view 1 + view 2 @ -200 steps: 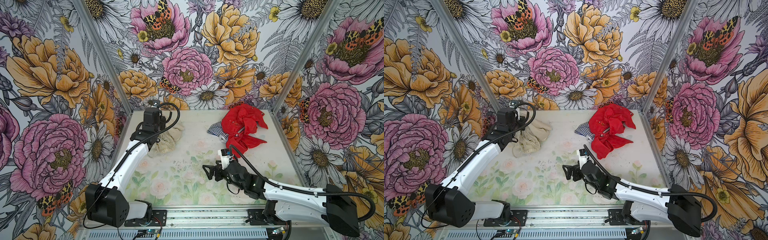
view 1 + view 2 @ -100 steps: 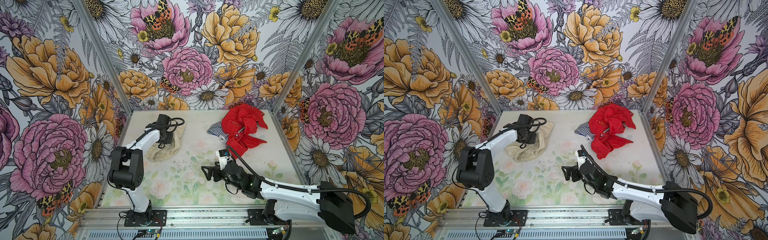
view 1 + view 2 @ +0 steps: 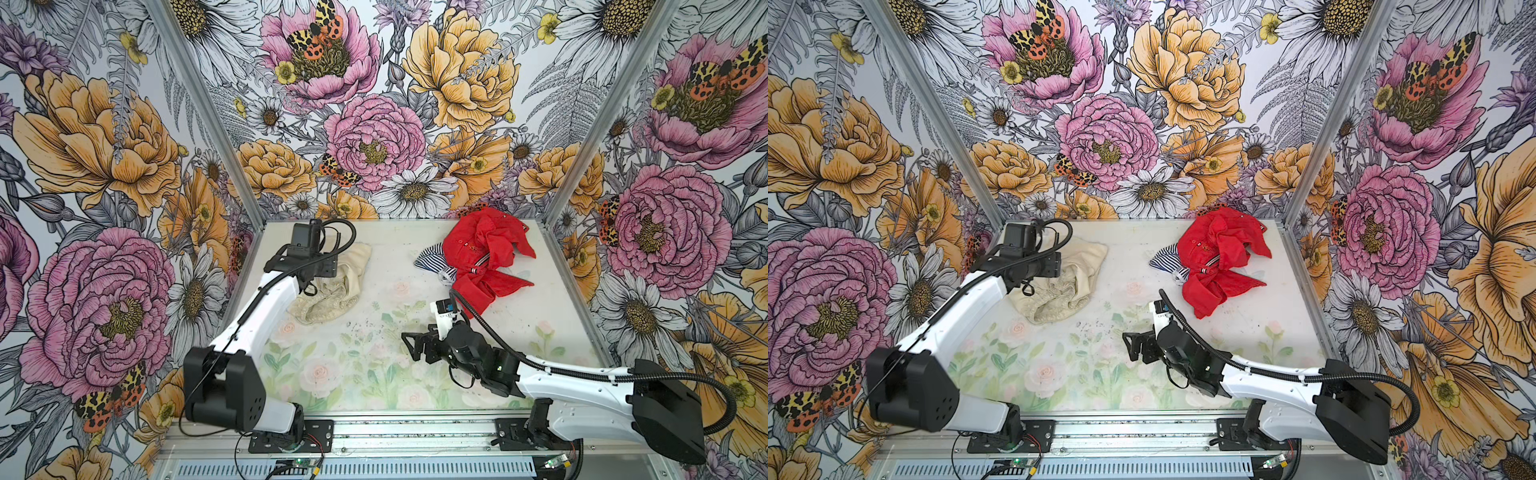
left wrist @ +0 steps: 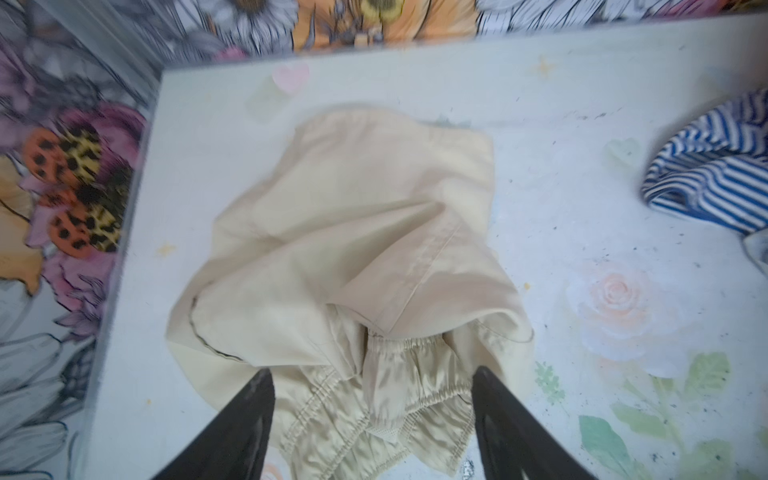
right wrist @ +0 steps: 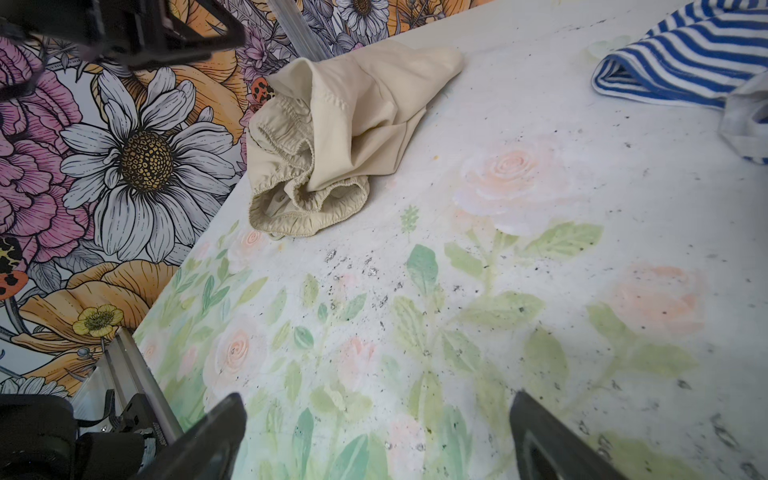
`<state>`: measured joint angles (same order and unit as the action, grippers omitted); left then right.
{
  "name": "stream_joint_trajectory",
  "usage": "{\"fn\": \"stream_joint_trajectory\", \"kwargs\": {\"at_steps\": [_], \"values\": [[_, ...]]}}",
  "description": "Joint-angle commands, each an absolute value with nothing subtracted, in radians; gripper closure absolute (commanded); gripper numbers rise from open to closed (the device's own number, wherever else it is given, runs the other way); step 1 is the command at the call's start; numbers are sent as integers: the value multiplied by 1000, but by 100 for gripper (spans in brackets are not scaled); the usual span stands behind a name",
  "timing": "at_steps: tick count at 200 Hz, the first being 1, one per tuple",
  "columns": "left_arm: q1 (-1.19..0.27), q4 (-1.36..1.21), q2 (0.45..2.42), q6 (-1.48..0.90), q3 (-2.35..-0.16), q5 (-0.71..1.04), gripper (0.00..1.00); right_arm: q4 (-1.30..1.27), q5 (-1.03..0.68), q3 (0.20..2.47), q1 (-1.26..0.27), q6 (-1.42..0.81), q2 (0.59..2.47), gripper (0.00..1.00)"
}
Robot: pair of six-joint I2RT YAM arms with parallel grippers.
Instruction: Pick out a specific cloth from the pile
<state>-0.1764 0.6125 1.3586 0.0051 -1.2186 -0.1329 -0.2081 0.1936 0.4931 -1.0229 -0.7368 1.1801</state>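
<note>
The cloth (image 3: 332, 291) (image 3: 1067, 286), a plain cream garment with an elastic hem, lies crumpled on the table at the back left, apart from the pile. The pile is a bright red jacket (image 3: 482, 257) (image 3: 1217, 253) with a navy-and-white striped piece (image 3: 430, 259) (image 4: 715, 174) at its left edge. My left gripper (image 4: 372, 382) hovers over the cloth (image 4: 353, 232), open, its fingers (image 4: 257, 395) spread on either side of the gathered hem and gripping nothing. My right gripper (image 3: 409, 343) (image 5: 376, 403) stands open and empty over the table's middle front.
Flower-printed walls close in the table (image 3: 540, 316) on the left, back and right, with metal corner posts (image 3: 208, 108). The cloth (image 5: 353, 124) lies close to the left wall. A metal rail (image 3: 415, 432) runs along the front edge, carrying both arm bases.
My left gripper has gone from shut to open and let go of the cream cloth, which now rests on the table. The left arm changed pose and came back. The right arm barely moved.
</note>
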Motion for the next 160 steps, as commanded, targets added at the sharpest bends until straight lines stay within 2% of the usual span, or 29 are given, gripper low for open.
{"fn": "stream_joint_trajectory", "kwargs": {"at_steps": [1, 19, 40, 57, 71, 108, 160], "values": [[-195, 494, 1344, 13, -1226, -69, 12, -228, 190, 515, -1007, -733, 1185, 1], [-235, 554, 1491, 34, -1395, -106, 7, -228, 173, 530, -995, -723, 1190, 1], [-287, 818, 1830, 83, -1771, -196, 2, -218, 161, 536, -989, -725, 1179, 1], [-332, 1036, 2125, 128, -2105, -345, 8, -198, 173, 522, -988, -739, 1149, 1], [-353, 1116, 2285, 144, -2296, -415, 10, -183, 189, 498, -988, -749, 1115, 1], [-364, 1120, 2460, 153, -2444, -377, 13, -78, 230, 516, -982, -719, 1068, 1], [-374, 1118, 2579, 165, -2497, -421, 13, -70, 210, 534, -966, -681, 1091, 1]]}}
